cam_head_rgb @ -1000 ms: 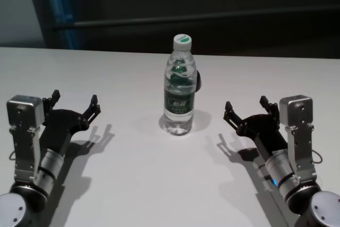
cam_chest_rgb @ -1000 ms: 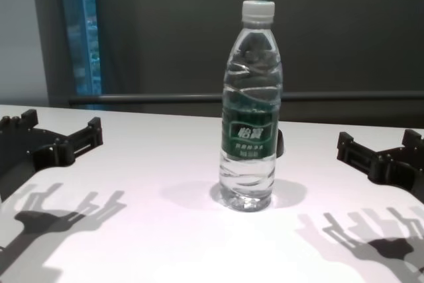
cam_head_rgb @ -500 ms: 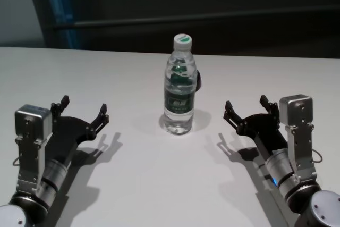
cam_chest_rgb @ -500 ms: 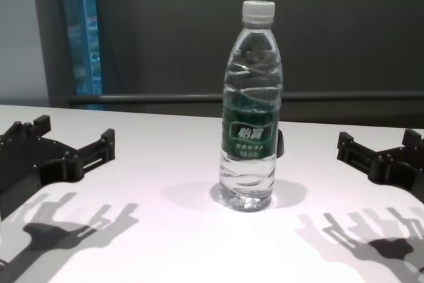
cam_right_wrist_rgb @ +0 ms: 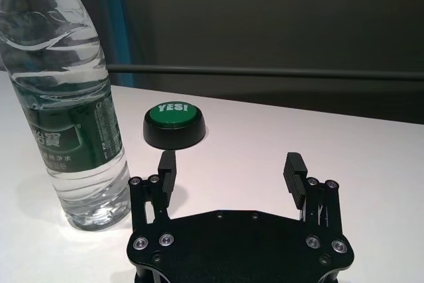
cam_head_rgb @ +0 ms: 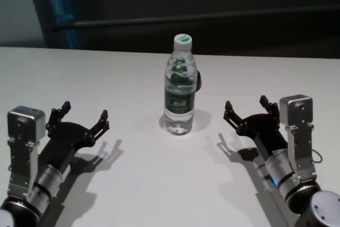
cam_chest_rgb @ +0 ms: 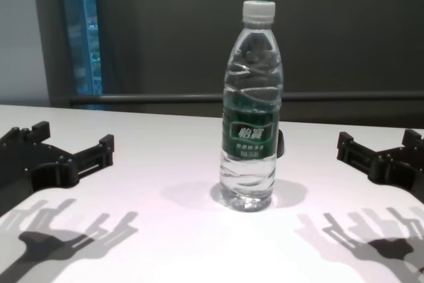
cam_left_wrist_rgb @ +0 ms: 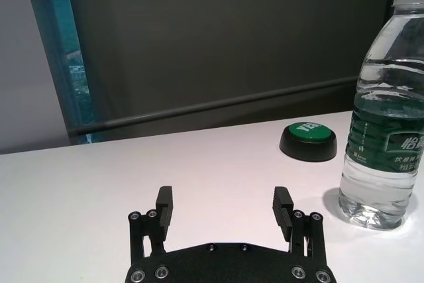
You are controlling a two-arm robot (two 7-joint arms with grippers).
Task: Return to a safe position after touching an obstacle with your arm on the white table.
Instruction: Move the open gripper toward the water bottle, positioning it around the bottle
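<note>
From the chest and head views, the bottle (cam_chest_rgb: 250, 107) hides nearly all of the round button (cam_chest_rgb: 280, 143) behind it. The right wrist view cuts off the bottle's cap, and the chest view cuts off the right pincer (cam_chest_rgb: 381, 159) at its edge.

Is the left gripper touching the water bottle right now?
No: in the head view the left gripper hangs open over the white table, with bare tabletop between it and the upright water bottle.

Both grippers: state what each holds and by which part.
Nothing is held. Left gripper and right gripper are open, apart from the upright bottle.
</note>
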